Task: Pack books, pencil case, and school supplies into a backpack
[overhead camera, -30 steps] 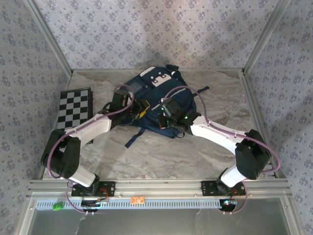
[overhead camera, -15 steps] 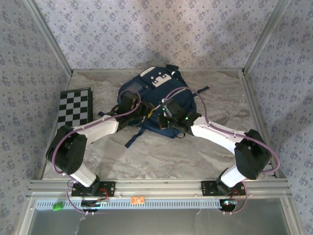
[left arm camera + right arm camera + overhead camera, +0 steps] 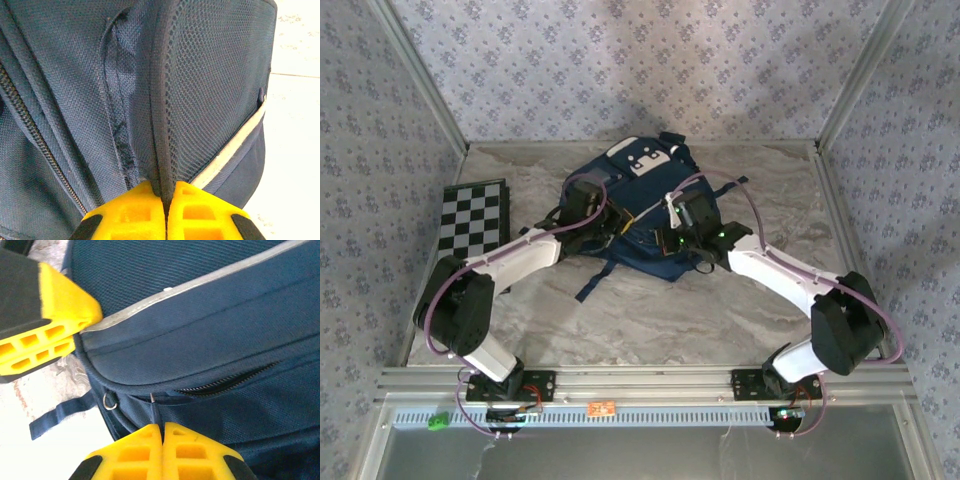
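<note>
The navy backpack (image 3: 640,250) lies on the marble table between my two arms. My left gripper (image 3: 166,190) is shut on the dark piped edge (image 3: 161,125) of the backpack's mesh side pocket (image 3: 215,85). My right gripper (image 3: 162,427) is shut on a navy zipper pull (image 3: 154,412) at the end of a partly open zipper (image 3: 225,382). In the top view the left gripper (image 3: 615,222) and right gripper (image 3: 665,235) sit close together on the bag. A left finger (image 3: 45,325) shows in the right wrist view. The books, pencil case and school supplies are out of view.
A black-and-white checkered board (image 3: 472,220) lies at the table's left edge. Dark straps (image 3: 590,285) trail from the bag toward the near side. A metal frame and patterned walls enclose the table.
My left gripper moved slightly right over the backpack and shut on the pocket's edge. The right arm shifted slightly right, still gripping the zipper pull.
</note>
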Robot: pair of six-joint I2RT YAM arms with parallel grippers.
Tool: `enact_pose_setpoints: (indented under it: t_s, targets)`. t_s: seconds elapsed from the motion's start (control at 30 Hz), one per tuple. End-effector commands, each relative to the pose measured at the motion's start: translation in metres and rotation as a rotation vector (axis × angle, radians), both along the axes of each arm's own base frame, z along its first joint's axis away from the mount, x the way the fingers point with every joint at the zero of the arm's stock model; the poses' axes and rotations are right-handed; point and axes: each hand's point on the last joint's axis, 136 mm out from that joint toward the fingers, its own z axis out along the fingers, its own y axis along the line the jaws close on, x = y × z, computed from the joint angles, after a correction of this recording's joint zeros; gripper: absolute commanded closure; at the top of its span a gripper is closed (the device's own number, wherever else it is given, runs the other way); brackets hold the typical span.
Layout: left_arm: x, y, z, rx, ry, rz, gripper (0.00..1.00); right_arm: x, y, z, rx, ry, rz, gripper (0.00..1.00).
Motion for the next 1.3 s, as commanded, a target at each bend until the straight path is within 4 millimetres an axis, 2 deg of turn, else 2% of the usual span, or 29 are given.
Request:
enact_pose_setpoints:
  t_s: [0.0, 0.33, 0.47, 0.83, 0.87, 0.93, 0.97, 1.03, 1.13, 1.27]
  targets:
    - [0.012, 0.009, 0.027, 0.009, -0.075, 0.023, 1.00, 0.005, 0.002, -0.003, -0.028, -0.041, 0.060, 1.00]
    - [0.014, 0.006, 0.031, 0.006, -0.084, 0.013, 1.00, 0.013, 0.014, -0.019, -0.031, -0.034, 0.116, 1.00]
    - [0.014, 0.003, 0.030, 0.005, -0.082, 0.007, 1.00, 0.016, 0.015, -0.028, -0.045, -0.025, 0.115, 0.89]
    - [0.017, -0.002, 0.032, -0.008, -0.084, 0.000, 1.00, 0.022, 0.030, -0.038, -0.055, -0.042, 0.133, 0.74]
    - [0.017, -0.001, 0.033, -0.009, -0.085, 0.000, 1.00, 0.022, 0.031, -0.039, -0.059, -0.047, 0.142, 0.74]
    - [0.017, -0.002, 0.035, -0.008, -0.090, -0.004, 1.00, 0.024, 0.029, -0.041, -0.090, -0.053, 0.135, 0.84]
    - [0.016, -0.001, 0.036, -0.004, -0.091, -0.005, 1.00, 0.026, 0.026, -0.041, -0.106, -0.057, 0.124, 0.85]
    - [0.015, 0.001, 0.036, 0.012, -0.098, -0.008, 1.00, 0.028, 0.018, -0.034, -0.123, -0.079, 0.091, 0.87]
    - [0.012, 0.009, 0.035, 0.055, -0.106, -0.007, 1.00, 0.027, 0.006, -0.023, -0.139, -0.098, 0.043, 0.99]
    - [0.010, 0.024, 0.029, 0.103, -0.104, -0.009, 1.00, 0.024, -0.016, -0.024, -0.195, -0.076, -0.030, 1.00]
